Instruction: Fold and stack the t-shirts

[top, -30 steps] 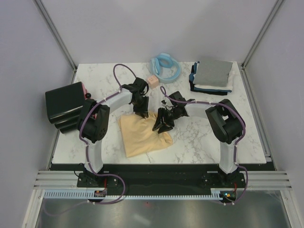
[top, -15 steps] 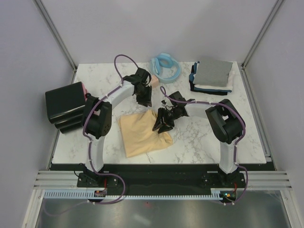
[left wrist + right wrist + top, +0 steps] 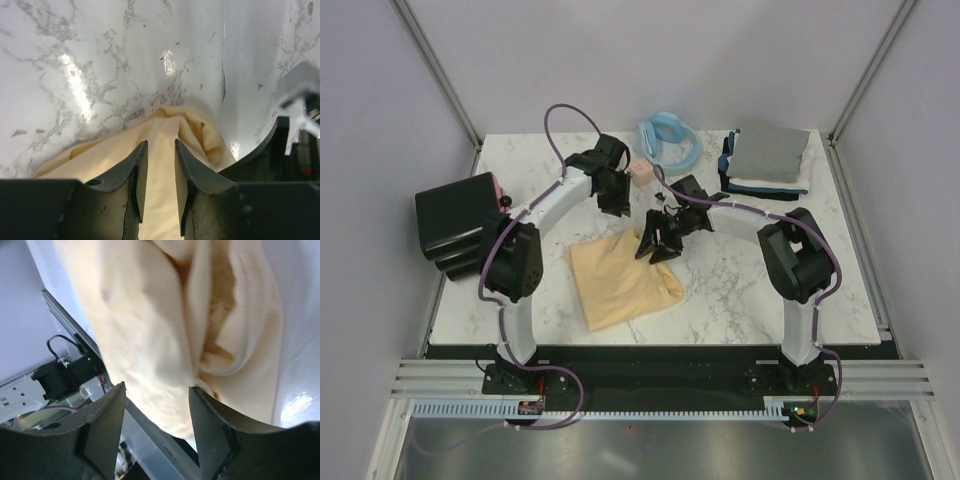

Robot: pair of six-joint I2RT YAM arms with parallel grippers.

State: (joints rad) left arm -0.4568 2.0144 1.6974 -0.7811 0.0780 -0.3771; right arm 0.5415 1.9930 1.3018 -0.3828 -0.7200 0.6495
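The pale yellow-cream t-shirt (image 3: pixel 618 283) lies folded on the marble table (image 3: pixel 750 290), nearer the front. My left gripper (image 3: pixel 617 198) hangs behind the shirt's far edge, apart from it. In the left wrist view the gripper (image 3: pixel 160 142) is open with nothing in the narrow gap, and the shirt (image 3: pixel 167 125) shows beyond. My right gripper (image 3: pixel 655 243) hovers over the shirt's far right corner. In the right wrist view this gripper (image 3: pixel 157 387) stands wide open, with bunched cloth (image 3: pixel 145 315) behind the fingertips. A stack of folded t-shirts (image 3: pixel 768 158), grey on top, sits at the back right.
A light blue ring-shaped thing (image 3: pixel 670 140) lies at the back middle, with a small pink cube (image 3: pixel 640 172) just in front of it. A black box (image 3: pixel 458 222) stands at the left edge. The frame's posts rise at both back corners.
My left gripper has pulled back and away from the shirt toward the far side. The right gripper has risen slightly and spread its jaws wider. The shirt stays flat.
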